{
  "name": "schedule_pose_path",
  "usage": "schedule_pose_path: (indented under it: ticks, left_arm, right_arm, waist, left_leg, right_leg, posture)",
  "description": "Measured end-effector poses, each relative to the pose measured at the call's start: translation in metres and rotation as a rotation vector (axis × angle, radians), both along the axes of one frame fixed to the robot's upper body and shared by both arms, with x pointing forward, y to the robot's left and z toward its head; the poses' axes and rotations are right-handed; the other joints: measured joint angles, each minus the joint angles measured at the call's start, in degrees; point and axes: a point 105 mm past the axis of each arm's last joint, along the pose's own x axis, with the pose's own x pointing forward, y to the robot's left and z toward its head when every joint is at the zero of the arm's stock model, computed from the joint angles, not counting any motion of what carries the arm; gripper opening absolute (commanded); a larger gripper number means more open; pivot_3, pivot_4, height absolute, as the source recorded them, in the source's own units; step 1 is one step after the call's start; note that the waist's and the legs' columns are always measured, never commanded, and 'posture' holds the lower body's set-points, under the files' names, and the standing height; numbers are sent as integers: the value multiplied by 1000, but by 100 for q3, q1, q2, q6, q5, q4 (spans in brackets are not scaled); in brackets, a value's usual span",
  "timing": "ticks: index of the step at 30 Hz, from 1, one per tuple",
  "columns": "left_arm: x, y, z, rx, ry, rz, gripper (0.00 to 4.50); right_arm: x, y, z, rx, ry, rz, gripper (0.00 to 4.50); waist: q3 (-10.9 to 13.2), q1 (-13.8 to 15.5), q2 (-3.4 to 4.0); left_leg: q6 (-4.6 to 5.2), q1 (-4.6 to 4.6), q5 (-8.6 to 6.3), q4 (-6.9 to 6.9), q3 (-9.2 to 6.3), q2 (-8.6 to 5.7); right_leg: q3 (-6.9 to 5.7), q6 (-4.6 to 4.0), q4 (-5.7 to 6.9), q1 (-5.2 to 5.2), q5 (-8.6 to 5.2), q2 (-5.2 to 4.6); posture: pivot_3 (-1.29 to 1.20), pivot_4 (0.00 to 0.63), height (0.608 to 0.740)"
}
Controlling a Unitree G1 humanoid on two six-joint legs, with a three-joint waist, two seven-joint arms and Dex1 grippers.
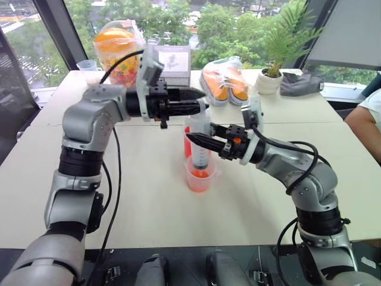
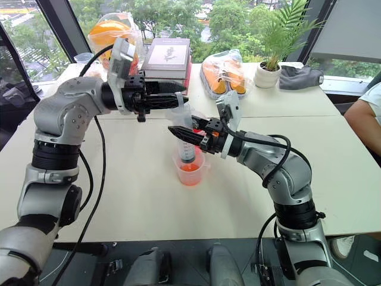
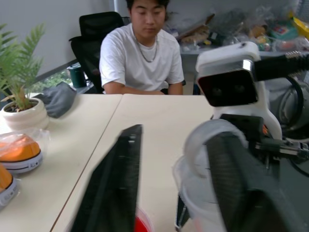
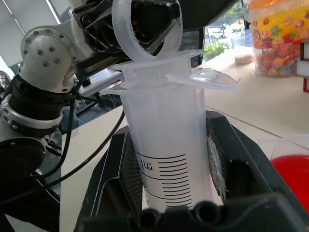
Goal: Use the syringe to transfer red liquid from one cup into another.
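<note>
On the pale wooden table (image 1: pixel 149 196), the right gripper (image 1: pixel 199 142) clamps the clear plastic syringe (image 1: pixel 200 152) upright above the short clear cup (image 1: pixel 199 176) holding red liquid (image 1: pixel 200 174). The left gripper (image 1: pixel 193 101), fingers apart, is at the plunger ring (image 4: pixel 145 29). The tall red cup (image 1: pixel 187 142) stands just behind the short cup.

Probably an office: pale tables (image 1: pixel 149 196), swivel chair (image 3: pixel 94 29), big windows (image 1: pixel 232 27).

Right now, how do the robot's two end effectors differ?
The right end effector is clamped on the syringe, upright over the cup; the left end effector is open at the plunger ring, gripping nothing. The left sits higher than the right. Both have black fingers.
</note>
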Motion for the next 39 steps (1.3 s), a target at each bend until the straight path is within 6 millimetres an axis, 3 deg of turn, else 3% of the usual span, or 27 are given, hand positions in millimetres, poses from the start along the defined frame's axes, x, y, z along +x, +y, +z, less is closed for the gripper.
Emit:
schedule_pose_path:
  ticks: [2,7,13,15,19,22,25,28,32,39]
  left_arm:
    - [2,5,3,-16,7,22,4456]
    - [2,25,6,-3,23,75,4456]
    - [4,71,7,-59,41,252,4456]
    - [0,77,0,-71,56,278,4456]
    - [-8,76,-26,-63,104,306,4456]
    - [-15,72,-41,-70,131,320,4456]
    - [-25,62,-54,-90,158,302,4456]
    - [-25,65,-62,-91,169,348,4456]
    - [-23,66,-62,-97,161,382,4456]
    - [-25,67,-64,-107,124,384,4456]
  right_arm:
    - [-3,2,2,3,-13,14,1465]
    - [-4,2,3,14,-34,16,1465]
    - [1,-1,10,16,-53,-13,1465]
    - [8,-5,27,30,-72,-41,1465]
    - [21,-26,89,80,-103,-130,1465]
    - [42,-46,102,18,-1,-256,1465]
    - [72,-85,87,-127,205,-466,1465]
    - [84,-123,46,-326,445,-620,1465]
    - [93,-144,-5,-466,655,-685,1465]
    - [98,-178,-74,-653,878,-786,1465]
  waist:
    - [0,-1,0]
    - [0,-2,0]
    - [0,-7,0]
    - [0,2,0]
    - [0,35,-2]
    - [-1,46,-4]
    - [-1,63,-9]
    - [-1,71,-9]
    - [-1,19,-8]
    - [-1,-8,-8]
  left_leg:
    - [0,0,0,0,-1,1]
    - [0,0,0,1,0,0]
    - [0,1,0,-1,-1,4]
    - [0,-1,0,3,-1,3]
    - [0,-2,0,10,-1,4]
    - [0,-4,0,10,2,3]
    - [0,-17,0,11,4,-2]
    - [1,-31,-1,9,4,-4]
    - [2,-68,0,19,7,-3]
    - [2,-72,-1,20,9,-3]
  right_leg:
    - [-1,0,0,0,0,0]
    - [1,0,0,0,0,-2]
    - [1,0,2,-3,0,-1]
    - [3,0,2,-3,1,-7]
    - [0,-1,2,1,0,-13]
    - [3,-18,-2,0,-8,-17]
    - [2,-22,-8,-6,-10,-23]
    - [3,-23,-12,-21,-11,-20]
    - [6,-3,-5,-55,1,-11]
    - [5,-1,-3,-61,2,-7]
  posture:
    - [0,150,740]
    - [0,150,740]
    - [0,150,740]
    - [0,150,740]
    - [0,150,740]
    - [0,150,740]
    - [0,150,740]
    - [0,150,740]
    - [0,150,740]
    - [0,150,740]
